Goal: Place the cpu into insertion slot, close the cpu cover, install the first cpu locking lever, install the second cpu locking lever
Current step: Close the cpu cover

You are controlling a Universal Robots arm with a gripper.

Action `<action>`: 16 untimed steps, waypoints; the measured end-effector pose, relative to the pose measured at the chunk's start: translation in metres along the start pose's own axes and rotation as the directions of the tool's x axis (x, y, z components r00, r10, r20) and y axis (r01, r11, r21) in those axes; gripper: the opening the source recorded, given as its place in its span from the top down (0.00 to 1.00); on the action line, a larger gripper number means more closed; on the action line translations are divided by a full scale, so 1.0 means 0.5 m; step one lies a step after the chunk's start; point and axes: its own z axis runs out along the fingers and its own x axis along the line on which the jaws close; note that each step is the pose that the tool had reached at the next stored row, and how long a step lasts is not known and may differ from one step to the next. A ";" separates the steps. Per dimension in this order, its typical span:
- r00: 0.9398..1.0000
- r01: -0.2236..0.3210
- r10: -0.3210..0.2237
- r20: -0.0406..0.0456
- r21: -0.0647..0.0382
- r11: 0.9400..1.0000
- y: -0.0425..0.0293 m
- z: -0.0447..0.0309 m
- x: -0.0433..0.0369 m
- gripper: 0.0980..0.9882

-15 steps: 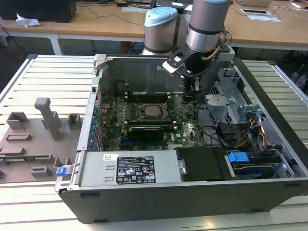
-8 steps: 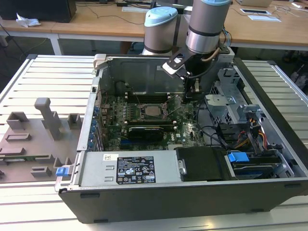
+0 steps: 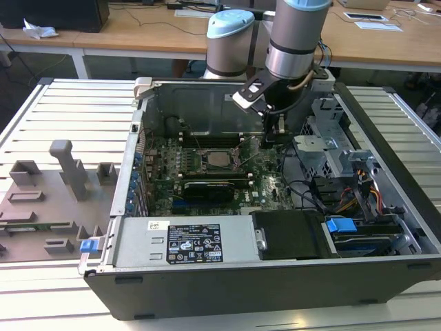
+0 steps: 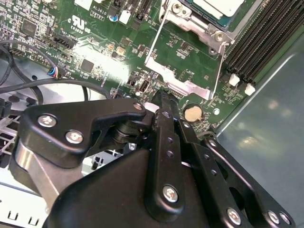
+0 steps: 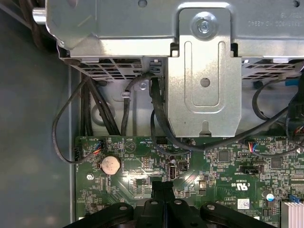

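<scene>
The cpu (image 3: 220,159) lies in the insertion slot (image 3: 207,167) at the middle of the motherboard; the second wrist view shows its pale top (image 4: 216,7) inside the slot's grey rim (image 4: 209,31). The cpu cover (image 4: 190,87), a thin silver frame, is swung open and lies over the green board beside the slot. Two thin wire levers (image 4: 159,33) run along its sides. My gripper (image 3: 272,134) hangs just to the exterior view's right of the slot. In both wrist views its fingers (image 4: 161,99) (image 5: 164,186) are shut with nothing between them, close to the cover's free edge.
A coin battery (image 4: 192,113) (image 5: 110,165) sits close by the fingertips. Long black memory slots (image 4: 256,38) flank the slot. A metal drive cage (image 5: 204,71) and loose cables (image 5: 156,118) stand beyond. The power supply (image 3: 186,241) runs along the case front. A grey fixture plate (image 3: 48,200) lies outside.
</scene>
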 end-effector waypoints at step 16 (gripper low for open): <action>1.000 0.000 0.000 0.000 0.000 1.000 -0.002 0.013 0.000 0.99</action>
